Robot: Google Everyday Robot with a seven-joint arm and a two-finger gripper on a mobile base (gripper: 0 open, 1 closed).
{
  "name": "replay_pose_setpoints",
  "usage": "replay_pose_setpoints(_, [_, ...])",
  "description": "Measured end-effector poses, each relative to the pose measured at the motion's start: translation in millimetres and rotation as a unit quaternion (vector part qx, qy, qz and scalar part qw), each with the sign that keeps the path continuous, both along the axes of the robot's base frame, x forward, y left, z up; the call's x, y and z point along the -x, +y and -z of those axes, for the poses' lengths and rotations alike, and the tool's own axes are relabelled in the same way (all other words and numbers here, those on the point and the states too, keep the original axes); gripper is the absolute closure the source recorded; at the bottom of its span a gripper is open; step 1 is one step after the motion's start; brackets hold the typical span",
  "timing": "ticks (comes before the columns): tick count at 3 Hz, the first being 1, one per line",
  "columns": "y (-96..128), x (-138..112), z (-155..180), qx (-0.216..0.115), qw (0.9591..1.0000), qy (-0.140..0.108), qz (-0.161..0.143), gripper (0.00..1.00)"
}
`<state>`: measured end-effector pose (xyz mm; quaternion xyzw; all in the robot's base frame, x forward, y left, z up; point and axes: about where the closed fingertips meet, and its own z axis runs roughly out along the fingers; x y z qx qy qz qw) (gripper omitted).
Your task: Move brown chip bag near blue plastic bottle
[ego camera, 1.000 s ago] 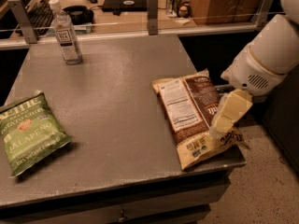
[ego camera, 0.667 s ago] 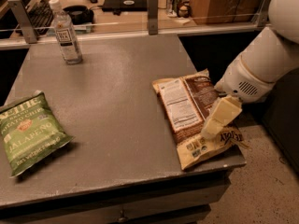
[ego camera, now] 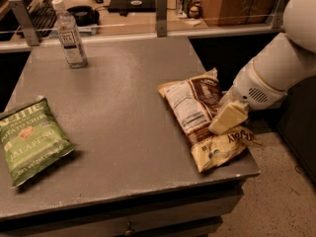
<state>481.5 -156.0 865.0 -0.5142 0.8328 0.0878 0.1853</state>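
One gripper (ego camera: 220, 126) over brown chip bag (ego camera: 190, 106)

- brown chip bag (ego camera: 193, 107): brown and cream, label panel up, flat at 4 o'clock on the table (ego camera: 123, 98).
- blue plastic bottle (ego camera: 71, 39): clear, white-capped, upright at 11 o'clock.
- gripper (ego camera: 225, 121): on the bag's 3 o'clock edge.
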Motion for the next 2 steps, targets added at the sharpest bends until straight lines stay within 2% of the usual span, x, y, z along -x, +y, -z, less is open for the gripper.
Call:
replay_pose_setpoints(1, [-7.8,-9.8,-24.7,-0.004,0.9993,-0.036,0.008,0.87])
replay_pose_setpoints(2, [-17.9,-28.8,-60.7,-0.009,0.9967,-0.079,0.019,1.0])
